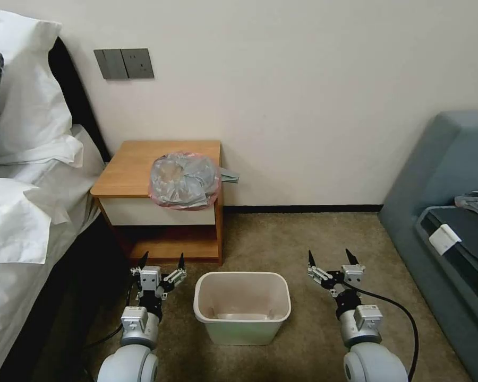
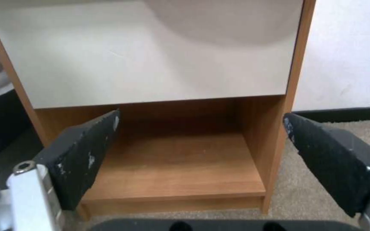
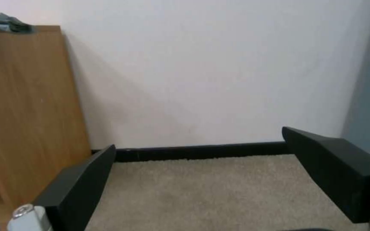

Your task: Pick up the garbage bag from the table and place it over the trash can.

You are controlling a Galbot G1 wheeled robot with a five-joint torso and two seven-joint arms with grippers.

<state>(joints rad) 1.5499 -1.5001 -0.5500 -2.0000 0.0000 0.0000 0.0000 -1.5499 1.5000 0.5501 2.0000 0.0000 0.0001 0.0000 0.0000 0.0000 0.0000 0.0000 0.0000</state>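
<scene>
Two grippers hang low over a beige carpet in the head view, one on each side of a cream-white trash can (image 1: pixel 242 305) standing at the lower centre of the frame. At lower left, the left gripper (image 1: pixel 162 261) has its black fingers spread wide apart and holds nothing; at lower right, the right gripper (image 1: pixel 331 258) is spread just as wide and is also empty. Above the trash can, at the centre left of the frame, stands the table (image 1: pixel 130 170), a light-brown wooden nightstand with a white front panel and a lower shelf, set against a pale wall. The garbage bag (image 1: pixel 183 180) lies crumpled on the table's top at its front right corner, grey and translucent with a pink-red rim, its edge drooping slightly over the front. A bed with white pillows (image 1: pixel 26 95) fills the left edge, and a blue-grey sofa (image 1: pixel 451 175) fills the right edge. In the left wrist view, the two dark fingers (image 2: pixel 86 154) frame the table's white panel (image 2: pixel 151 57) and open shelf. In the right wrist view, the fingers (image 3: pixel 78 189) frame carpet, wall and the table's wooden side (image 3: pixel 26 106).
</scene>
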